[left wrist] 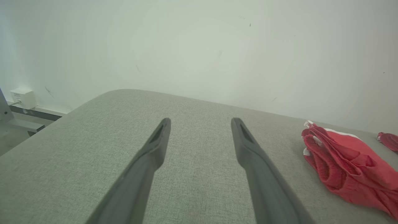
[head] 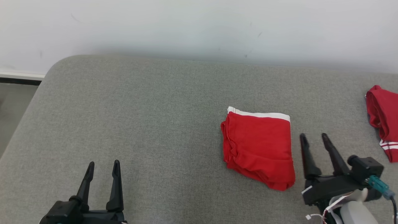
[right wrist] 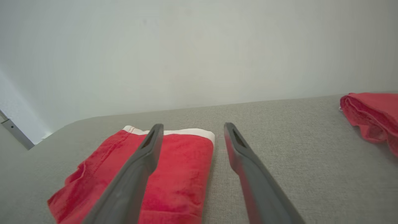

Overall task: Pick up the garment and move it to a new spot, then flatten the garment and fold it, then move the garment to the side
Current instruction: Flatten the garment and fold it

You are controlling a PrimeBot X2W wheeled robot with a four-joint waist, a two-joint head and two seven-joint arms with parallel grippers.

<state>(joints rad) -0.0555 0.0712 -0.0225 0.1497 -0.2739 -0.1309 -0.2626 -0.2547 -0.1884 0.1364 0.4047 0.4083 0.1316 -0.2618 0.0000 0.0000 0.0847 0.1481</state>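
The garment (head: 258,146) is red with a white band, folded into a compact rectangle on the grey cushioned surface (head: 140,124), right of centre. It also lies at the right in the left wrist view (left wrist: 348,168) and at the lower left in the right wrist view (right wrist: 174,174). My right gripper (head: 314,137) stands open just to the garment's right, apart from it, nothing between its fingers (right wrist: 146,155). My left gripper (head: 104,165) is open at the lower left, far from the garment, with bare fabric between its fingers (left wrist: 155,146).
A second red garment (head: 384,119) with white stripes lies at the surface's right edge, also in the right wrist view (right wrist: 373,118). A pale wall (head: 199,28) runs along the back. The surface's rounded left corner drops to the floor (head: 12,105).
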